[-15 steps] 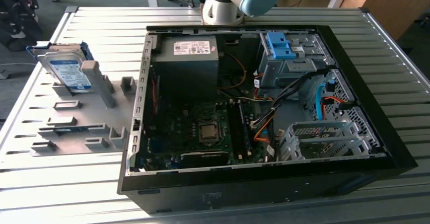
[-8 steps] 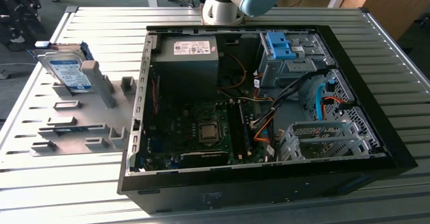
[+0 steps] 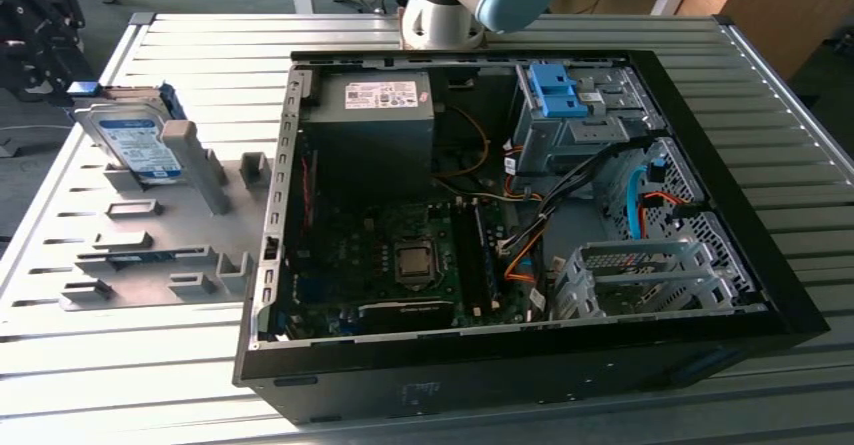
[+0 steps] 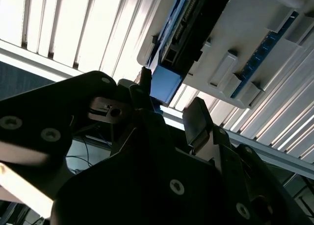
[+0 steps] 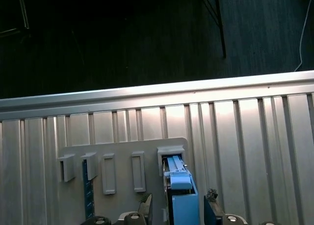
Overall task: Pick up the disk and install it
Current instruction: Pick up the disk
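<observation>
1. While the disk point(image 3: 131, 145) is standing on edge in a slot of the grey fixture plate point(image 3: 160, 255), at the exterior view's left, the gripper point(image 5: 179, 208) is hanging directly over it with its fingers point(image 5: 212, 205) spread. One is sitting on each side of the blue-railed edge, and neither is visibly touching it.
2. The slot is doing the propping. By my reading, it is keeping the disk's thin, railed edge turned up toward the arm so that the fingers can close across the disk's thickness rather than its broad face.
3. In the second wrist view the disk's blue end is showing between the two dark fingers with a gap on either side, so nothing is being pinched at this moment.
4. The labelled face is pointing toward the exterior view's right and partly toward that camera. The long axis appears to be rising from the plate, with the disk leaning a little beside a grey upright post point(image 3: 200, 170) — whether it is actually resting against that post I cannot tell.
5. The open computer case point(image 3: 747, 335) is lying on the slatted table point(image 3: 134, 385) just beside the plate, on the exterior view's right. The disk is sitting apart from it in the fixture, so the work is looking to be at the grasping stage.
</observation>
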